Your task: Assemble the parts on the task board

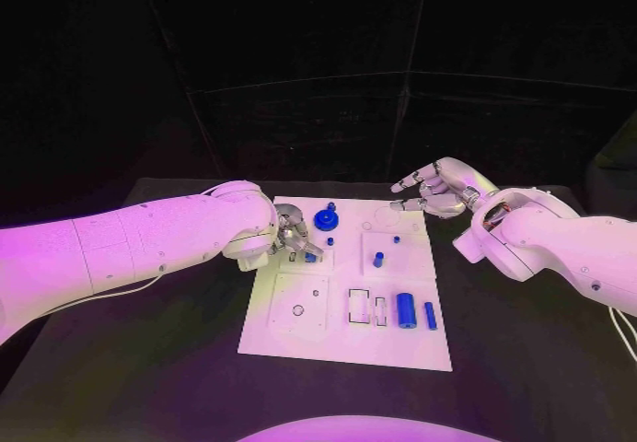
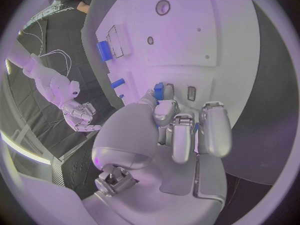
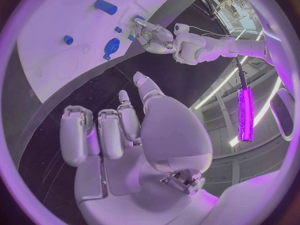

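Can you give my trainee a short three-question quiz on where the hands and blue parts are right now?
1. True or false: the right hand is holding a blue part.
2. Which hand is down on the task board? A) left hand B) right hand C) both
3. Fill in: the two blue cylinders lie side by side near the board's ____ edge, on the robot's right.

Key:
1. False; its fingers are apart and empty, off the board's far corner.
2. A; its fingertips meet at a small blue part.
3. Near.
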You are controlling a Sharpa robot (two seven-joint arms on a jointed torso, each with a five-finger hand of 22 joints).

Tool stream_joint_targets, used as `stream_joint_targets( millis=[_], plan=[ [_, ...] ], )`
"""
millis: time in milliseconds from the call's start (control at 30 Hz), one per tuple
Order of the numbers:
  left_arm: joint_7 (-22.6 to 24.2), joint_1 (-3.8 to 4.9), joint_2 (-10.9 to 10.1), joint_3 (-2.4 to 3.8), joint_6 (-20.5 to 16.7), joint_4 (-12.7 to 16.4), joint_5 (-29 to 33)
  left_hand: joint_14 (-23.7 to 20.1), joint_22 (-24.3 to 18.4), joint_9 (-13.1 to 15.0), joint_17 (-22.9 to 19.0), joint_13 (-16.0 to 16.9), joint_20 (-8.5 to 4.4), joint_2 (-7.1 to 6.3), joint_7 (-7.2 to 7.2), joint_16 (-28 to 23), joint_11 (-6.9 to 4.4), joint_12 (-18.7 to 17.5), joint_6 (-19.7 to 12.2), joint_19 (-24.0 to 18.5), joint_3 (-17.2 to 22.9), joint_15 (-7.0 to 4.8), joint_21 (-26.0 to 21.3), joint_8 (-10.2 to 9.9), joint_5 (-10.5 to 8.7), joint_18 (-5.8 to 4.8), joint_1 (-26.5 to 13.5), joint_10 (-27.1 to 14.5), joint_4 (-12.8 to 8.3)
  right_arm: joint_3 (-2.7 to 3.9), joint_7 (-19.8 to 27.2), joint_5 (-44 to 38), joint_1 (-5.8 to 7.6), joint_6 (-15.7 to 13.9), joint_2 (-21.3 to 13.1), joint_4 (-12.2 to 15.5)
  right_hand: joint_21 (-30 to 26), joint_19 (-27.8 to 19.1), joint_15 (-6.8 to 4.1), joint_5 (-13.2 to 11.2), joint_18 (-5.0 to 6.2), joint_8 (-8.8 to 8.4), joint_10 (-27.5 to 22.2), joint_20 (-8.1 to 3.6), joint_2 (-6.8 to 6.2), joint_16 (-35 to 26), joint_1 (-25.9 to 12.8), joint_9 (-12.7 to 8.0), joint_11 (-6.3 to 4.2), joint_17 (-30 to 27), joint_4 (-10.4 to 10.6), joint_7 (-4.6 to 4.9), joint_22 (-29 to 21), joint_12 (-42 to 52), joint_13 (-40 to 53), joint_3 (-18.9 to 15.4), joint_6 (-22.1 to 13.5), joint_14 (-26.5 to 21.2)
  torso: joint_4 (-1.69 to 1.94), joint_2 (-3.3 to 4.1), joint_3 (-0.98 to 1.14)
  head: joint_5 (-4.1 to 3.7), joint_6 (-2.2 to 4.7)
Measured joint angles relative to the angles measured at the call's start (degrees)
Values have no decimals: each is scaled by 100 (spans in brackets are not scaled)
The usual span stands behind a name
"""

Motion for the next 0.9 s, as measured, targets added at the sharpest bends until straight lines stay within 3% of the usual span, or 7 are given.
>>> stream_joint_targets(
  millis=[33,167,367,700,733,900],
  plan=[
    [4,3,-25,0,-26,27,3,0,15,36,0,1,0,-144,1,0,0,0,1,0,376,0,0,16,0,0,-144,0,-106,0,0,0,0,2,3,-5,0,0,0,-77,0,0,0,0,0,-4,0,0,0,0,16,0,0,0,0,-18,0,0,0,1,0,7,0],
    [25,7,-117,1,-168,125,-4,0,46,117,0,-2,0,-373,2,0,0,0,1,0,886,0,0,50,-1,0,-373,0,-126,0,-1,0,0,6,4,-18,-26,0,0,-321,0,0,0,0,1,-23,-1,0,0,0,14,0,0,0,0,-77,0,0,-1,4,1,21,3],
    [68,6,-157,0,-400,175,-151,0,64,185,0,-16,0,-559,4,0,0,0,2,0,1356,0,0,89,-2,0,-559,0,-213,0,-1,0,0,8,-18,-32,-26,0,0,-350,-1,0,0,0,25,-22,-25,0,0,0,31,0,0,0,0,-95,0,0,-1,7,1,12,-30],
    [87,-45,-109,-7,-640,130,-499,0,84,213,0,-15,0,-630,14,0,1,0,-6,0,1514,0,0,114,-6,0,-672,3,-190,0,3,0,0,8,-28,-35,-26,0,0,-371,-1,0,0,0,25,-22,-25,-1,0,4,29,0,0,0,0,-124,0,0,-8,9,0,36,-57],
    [85,-48,-100,-7,-650,122,-519,0,91,234,0,-15,0,-657,16,0,15,0,-4,0,1746,0,0,126,-9,0,-730,20,-350,0,3,0,0,8,-28,-35,-26,0,0,-371,0,0,0,0,24,-22,-25,-1,0,4,29,0,0,0,0,-124,0,0,-10,9,0,40,-59],
    [69,-74,-61,-13,-663,86,-601,0,91,249,0,-15,0,-692,20,0,-1,0,24,0,1789,0,0,133,-22,0,-765,44,-351,0,5,0,0,8,-28,-36,-26,0,0,-371,-1,0,0,0,24,-22,-25,-1,0,4,29,0,0,0,0,-124,0,0,-14,8,0,46,-68]
  ],
)
